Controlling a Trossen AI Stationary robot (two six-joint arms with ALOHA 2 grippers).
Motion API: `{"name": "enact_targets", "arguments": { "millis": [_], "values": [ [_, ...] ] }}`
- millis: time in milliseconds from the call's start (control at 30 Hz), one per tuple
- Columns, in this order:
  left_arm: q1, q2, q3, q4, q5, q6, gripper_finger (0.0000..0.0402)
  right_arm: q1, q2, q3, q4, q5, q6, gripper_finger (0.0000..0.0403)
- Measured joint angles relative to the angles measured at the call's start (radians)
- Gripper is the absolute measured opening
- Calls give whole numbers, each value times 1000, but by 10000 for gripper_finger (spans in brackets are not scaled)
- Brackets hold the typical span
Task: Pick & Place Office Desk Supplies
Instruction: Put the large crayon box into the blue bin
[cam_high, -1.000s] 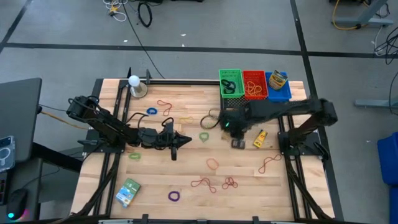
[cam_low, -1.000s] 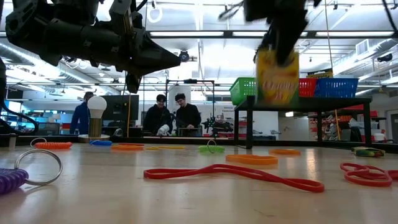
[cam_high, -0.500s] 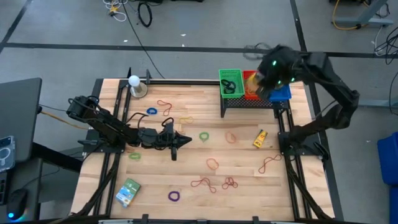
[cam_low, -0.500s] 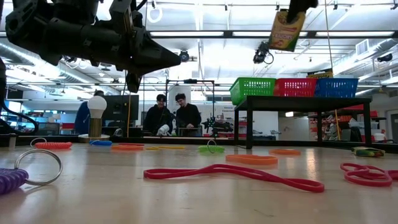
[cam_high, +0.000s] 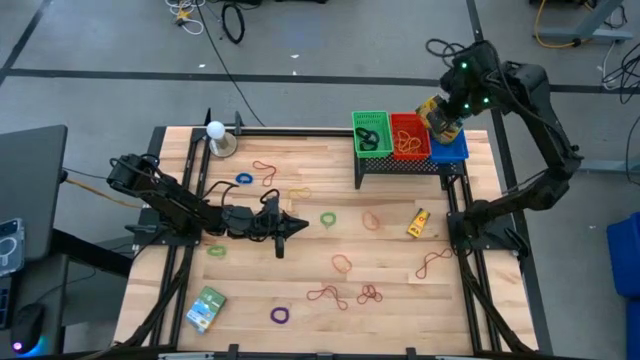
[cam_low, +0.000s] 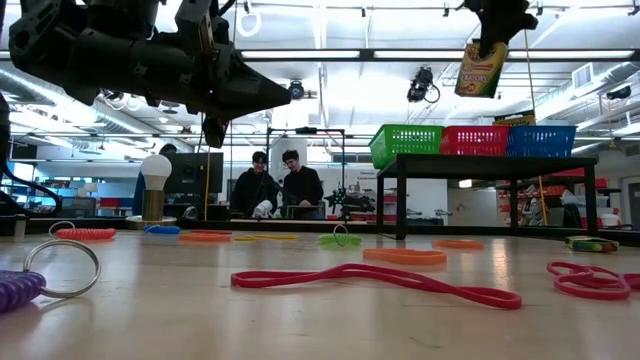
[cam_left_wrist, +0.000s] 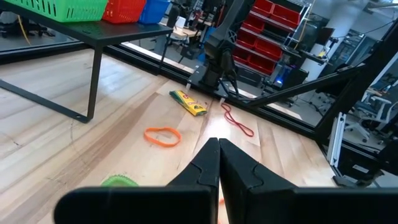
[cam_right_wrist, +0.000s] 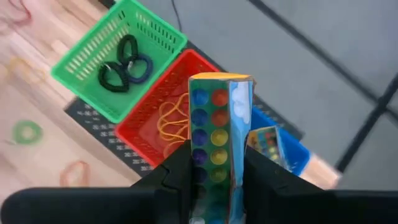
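while the right gripper (cam_high: 443, 117) clamps one crayon box (cam_right_wrist: 216, 134) above three baskets (cam_high: 408, 137), perhaps a dozen loops lie nearer, left gripper (cam_high: 292, 226) shut.

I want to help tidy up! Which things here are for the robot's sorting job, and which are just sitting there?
For the job:
- yellow cardboard crayon box, held in the right gripper
- red rubber-band loop
- green-blue packet
- small yellow crayon box
- green plastic basket

Just sitting there:
- white ball on round metal base

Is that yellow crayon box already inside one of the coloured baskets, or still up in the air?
In the air. The right hand grips the crayon box, which hangs well above the blue basket.
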Motion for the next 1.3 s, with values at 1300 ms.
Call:
{"name": "enact_targets", "arguments": {
  "millis": [1300],
  "values": [
    [2, 0, 0, -9, 15, 73, 7, -75, -115, -426, 14, 104, -229, 98]
  ]
}}
